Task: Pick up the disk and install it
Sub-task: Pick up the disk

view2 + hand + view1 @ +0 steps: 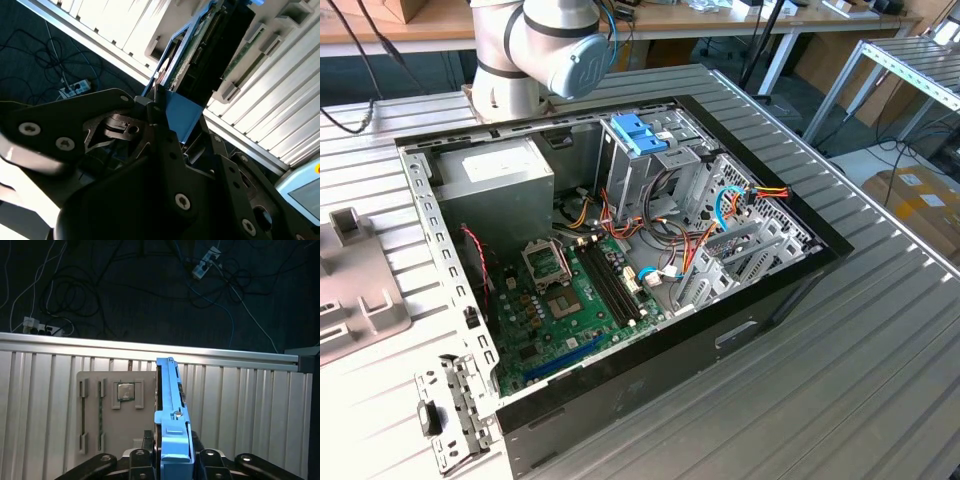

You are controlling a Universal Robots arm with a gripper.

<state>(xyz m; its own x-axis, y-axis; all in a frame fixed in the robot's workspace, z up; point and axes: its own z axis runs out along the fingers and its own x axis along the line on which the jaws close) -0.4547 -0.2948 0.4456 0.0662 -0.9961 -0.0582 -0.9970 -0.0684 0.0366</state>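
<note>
Since the disk was stiff, fairly heavy and shock-sensitive, its blue rails were judged the best hold. The gripper was seen clamped on its tab end, with the disk held on edge above the grey holder plate. In the exterior view, the open case had its cage at 12 o'clock, crowded by cables and sharp edges.

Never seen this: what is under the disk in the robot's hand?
Below the disk, gripped edge-on by the hand, lies a grey tray on the table, holding a chip and a thin green strip. The disk covers part of the tray, so anything there is hidden.
</note>
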